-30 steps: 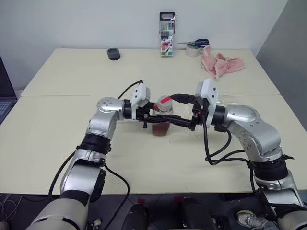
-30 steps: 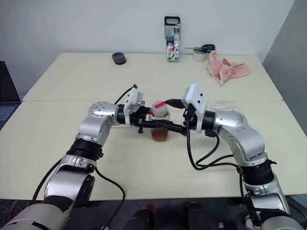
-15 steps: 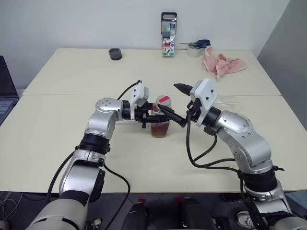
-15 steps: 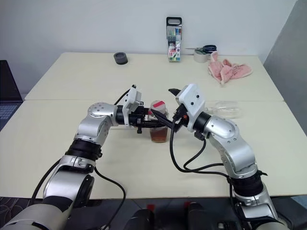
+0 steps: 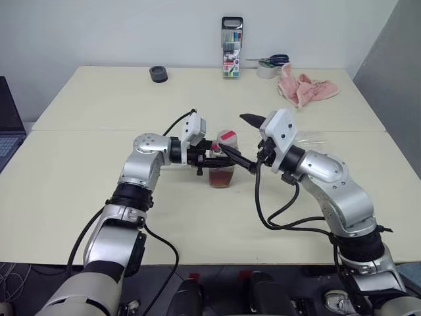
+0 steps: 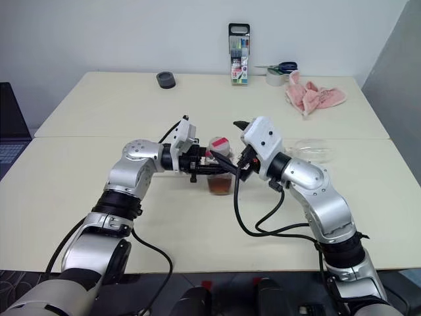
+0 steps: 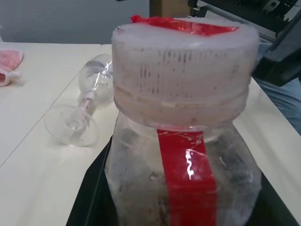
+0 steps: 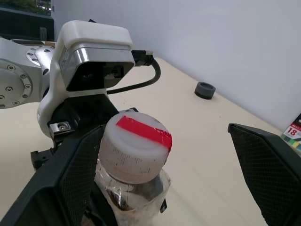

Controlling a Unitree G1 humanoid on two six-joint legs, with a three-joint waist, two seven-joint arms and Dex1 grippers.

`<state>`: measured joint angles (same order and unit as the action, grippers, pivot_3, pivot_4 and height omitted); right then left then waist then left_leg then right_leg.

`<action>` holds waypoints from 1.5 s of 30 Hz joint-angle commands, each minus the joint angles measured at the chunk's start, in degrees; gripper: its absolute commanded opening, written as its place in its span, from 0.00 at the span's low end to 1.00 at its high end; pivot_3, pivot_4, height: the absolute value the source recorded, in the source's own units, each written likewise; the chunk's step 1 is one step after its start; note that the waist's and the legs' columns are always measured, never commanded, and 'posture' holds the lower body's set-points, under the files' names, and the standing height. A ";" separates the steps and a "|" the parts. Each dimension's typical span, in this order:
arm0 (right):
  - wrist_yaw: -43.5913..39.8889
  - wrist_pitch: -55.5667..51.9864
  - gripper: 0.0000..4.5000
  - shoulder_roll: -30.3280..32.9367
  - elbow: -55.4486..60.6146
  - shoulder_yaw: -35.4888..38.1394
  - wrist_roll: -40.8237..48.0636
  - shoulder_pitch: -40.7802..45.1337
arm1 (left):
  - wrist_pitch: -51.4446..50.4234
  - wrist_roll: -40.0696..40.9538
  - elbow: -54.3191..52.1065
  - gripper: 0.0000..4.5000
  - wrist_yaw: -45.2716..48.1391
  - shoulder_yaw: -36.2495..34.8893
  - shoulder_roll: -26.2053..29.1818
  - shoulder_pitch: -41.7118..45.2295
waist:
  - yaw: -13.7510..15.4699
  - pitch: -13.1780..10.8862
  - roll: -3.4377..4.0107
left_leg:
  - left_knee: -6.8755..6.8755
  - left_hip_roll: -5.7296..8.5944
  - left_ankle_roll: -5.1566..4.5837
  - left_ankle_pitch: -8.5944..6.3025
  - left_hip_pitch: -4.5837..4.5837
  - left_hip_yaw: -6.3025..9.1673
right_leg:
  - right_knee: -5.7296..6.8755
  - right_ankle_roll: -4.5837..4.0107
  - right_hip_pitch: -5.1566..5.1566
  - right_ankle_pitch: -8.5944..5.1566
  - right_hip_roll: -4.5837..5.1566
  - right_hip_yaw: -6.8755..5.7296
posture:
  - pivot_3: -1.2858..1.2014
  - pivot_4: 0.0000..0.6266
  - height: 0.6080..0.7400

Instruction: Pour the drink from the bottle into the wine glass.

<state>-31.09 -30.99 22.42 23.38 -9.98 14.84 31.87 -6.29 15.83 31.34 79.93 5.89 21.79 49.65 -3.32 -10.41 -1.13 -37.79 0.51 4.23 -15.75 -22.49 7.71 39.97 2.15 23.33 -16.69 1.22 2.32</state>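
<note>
1. The small clear plastic bottle [image 5: 222, 160] with white, red-taped cap is clamped upright by the closed left end effector [image 5: 212, 158].
2. The right end effector [image 5: 245, 141] is spread wide around the cap.
3. The clear stemmed wine glass [image 7: 84, 103] is seen lying on its side on the cream surface [image 5: 99, 105], beyond the right end effector.

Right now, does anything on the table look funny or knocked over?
Yes. The wine glass lies on its side on the table, just behind the robot's right arm, instead of standing on its foot. Nothing looks spilled; the bottle stands capped.
</note>
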 commanded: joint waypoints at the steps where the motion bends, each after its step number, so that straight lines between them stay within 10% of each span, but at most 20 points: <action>1: 0.84 -1.38 1.00 1.15 1.78 4.16 0.88 -0.53 | 3.15 1.12 -1.95 0.38 0.05 -1.57 0.16 0.66 | 0.01 0.00 0.00 | 0.00 -0.01 0.00 0.00 0.00 0.00 | 0.00 0.00 0.00 0.00 0.00 0.00 | 0.52 0.24 1.00; 45: 4.25 -3.92 1.00 0.32 3.06 4.27 -0.12 -0.67 | 6.61 1.27 -1.01 0.37 -0.10 -2.71 0.01 -1.15 | -0.03 0.00 0.00 | -0.01 0.01 -0.01 -0.01 -0.01 0.00 | 0.00 0.00 0.01 0.00 0.00 -0.01 | 0.52 0.24 1.00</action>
<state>-28.30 -34.44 21.76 25.74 -10.19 15.33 31.50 -0.97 15.69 33.13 79.09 4.32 21.06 48.64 -3.35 -10.41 -1.13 -37.80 0.51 4.21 -15.76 -22.50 7.72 39.97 2.15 23.33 -16.69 1.22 2.31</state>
